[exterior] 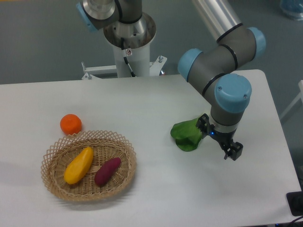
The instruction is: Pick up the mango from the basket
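Note:
The mango [79,165], yellow shading to orange, lies in the left half of the tan wicker basket [56,185] at the table's front left. A dark purple-red sweet potato [107,171] lies beside it in the same basket. My gripper [218,138] hangs far to the right, over the table's right side, pointing down. It is open and holds nothing. Its left finger sits close to a green leafy vegetable [186,134].
A round orange fruit [70,124] sits on the table just behind the basket's rim. The robot's base column [129,45] stands at the table's back edge. The table's right edge runs close to the gripper.

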{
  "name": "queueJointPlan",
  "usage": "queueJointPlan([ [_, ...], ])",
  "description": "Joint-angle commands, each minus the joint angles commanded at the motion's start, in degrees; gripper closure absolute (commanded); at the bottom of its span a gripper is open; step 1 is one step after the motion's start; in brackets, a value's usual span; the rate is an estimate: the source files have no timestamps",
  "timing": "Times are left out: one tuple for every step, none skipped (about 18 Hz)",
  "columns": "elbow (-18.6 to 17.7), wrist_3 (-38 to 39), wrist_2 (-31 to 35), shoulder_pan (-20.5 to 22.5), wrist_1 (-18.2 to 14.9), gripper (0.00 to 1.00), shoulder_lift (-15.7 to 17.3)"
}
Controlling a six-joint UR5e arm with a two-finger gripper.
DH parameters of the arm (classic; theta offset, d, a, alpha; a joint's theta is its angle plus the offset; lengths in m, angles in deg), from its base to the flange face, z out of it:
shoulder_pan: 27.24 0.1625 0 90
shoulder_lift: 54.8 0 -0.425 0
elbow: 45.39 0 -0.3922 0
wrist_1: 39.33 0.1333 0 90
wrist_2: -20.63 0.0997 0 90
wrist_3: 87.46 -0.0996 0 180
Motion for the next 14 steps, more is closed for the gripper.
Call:
queueJointPlan([
  [-0.3, 0.3, 0.1, -0.9, 0.1, 0.00, -0.2],
  [-0.4, 1.3, 0.1, -1.8, 0.1, 0.00, -0.2],
  [-0.4, 3.1, -0.1, -2.5, 0.1, 0.00, -0.2],
  [-0.4, 4.4, -0.3, -3.4, 0.0, 0.00, -0.2],
  [-0.4, 5.3, -1.0, -4.3, 0.1, 0.00, -0.3],
  [-0.4, 6.1, -1.9, -4.7, 0.2, 0.00, -0.4],
  [-0.6, 7.1, -3.1, -5.0, 0.4, 0.00, -0.4],
  [-0.7, 8.5, -4.4, -5.1, 0.6, 0.00, -0.4],
  [-0.7, 9.8, -5.7, -5.5, 0.6, 0.00, -0.4],
  [-0.8, 11.5, -6.5, -6.3, 0.6, 0.00, -0.4],
  [-0.8, 13.3, -6.5, -7.1, 0.6, 0.00, -0.4],
  [-0.8, 14.9, -6.5, -8.3, 0.6, 0.00, -0.4],
  [-0.7, 16.7, -6.5, -9.5, 0.6, 0.00, -0.4],
  [-0.8, 18.5, -6.6, -10.6, 0.5, 0.00, -0.4],
])
